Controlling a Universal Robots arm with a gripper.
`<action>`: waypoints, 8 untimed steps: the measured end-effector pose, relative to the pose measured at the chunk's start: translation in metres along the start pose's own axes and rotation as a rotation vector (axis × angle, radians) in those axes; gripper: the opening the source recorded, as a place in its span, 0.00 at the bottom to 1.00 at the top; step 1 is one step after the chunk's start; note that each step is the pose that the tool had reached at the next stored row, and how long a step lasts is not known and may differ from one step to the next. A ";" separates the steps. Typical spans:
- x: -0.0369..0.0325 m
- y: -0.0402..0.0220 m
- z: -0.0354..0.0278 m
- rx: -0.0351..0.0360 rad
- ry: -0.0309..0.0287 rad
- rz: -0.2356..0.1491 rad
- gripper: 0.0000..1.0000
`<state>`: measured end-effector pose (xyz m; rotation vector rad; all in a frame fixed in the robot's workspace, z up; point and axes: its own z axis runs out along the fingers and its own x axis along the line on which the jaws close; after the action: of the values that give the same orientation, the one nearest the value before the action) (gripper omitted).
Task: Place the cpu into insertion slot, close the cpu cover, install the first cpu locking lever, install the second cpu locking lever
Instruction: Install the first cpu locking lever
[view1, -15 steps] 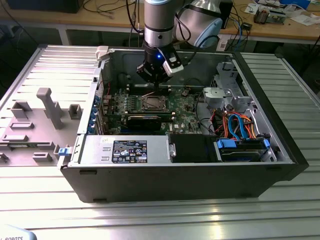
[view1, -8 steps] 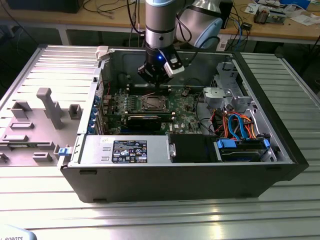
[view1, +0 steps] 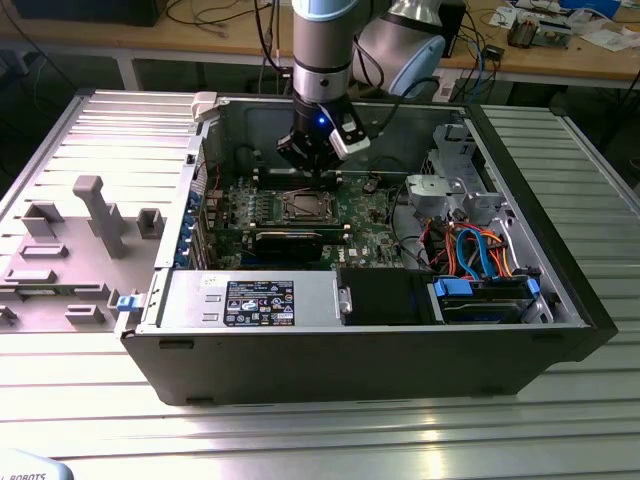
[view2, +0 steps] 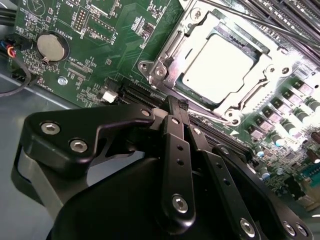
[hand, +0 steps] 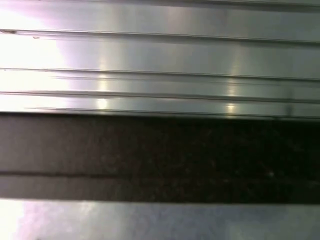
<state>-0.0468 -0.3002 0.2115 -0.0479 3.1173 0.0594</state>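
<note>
The open computer case holds the green motherboard (view1: 370, 215), with the insertion slot (view1: 303, 207) near its middle. In the second wrist view the cpu (view2: 217, 67) lies flat in the slot, its pale metal top showing through the window of the cpu cover (view2: 167, 50). The silvery cover lies down over it. A thin lever rod (view2: 240, 17) runs along one side of the socket. My gripper (view1: 320, 172) hangs just above the board behind the socket. Its black fingers (view2: 172, 125) are pressed together, shut on nothing, and the gripper (view2: 176, 105) ends close beside the socket's corner.
A long black expansion card (view1: 290, 240) lies in front of the socket. The labelled power supply (view1: 250, 300) and a drive cage with orange and blue cables (view1: 480, 250) line the case front. A grey fixture tray (view1: 70, 240) sits left. A coin battery (view2: 52, 46) is on the board. The ribbed metal table (hand: 160, 60) surrounds the case.
</note>
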 end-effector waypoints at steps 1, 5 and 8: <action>-0.0002 0.0000 0.0006 0.0001 0.0001 0.000 0.11; -0.0016 -0.0002 0.0043 0.0001 0.0001 0.000 0.11; -0.0023 -0.0003 0.0056 0.0002 0.0000 0.000 0.11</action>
<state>-0.0444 -0.3002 0.2059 -0.0478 3.1173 0.0591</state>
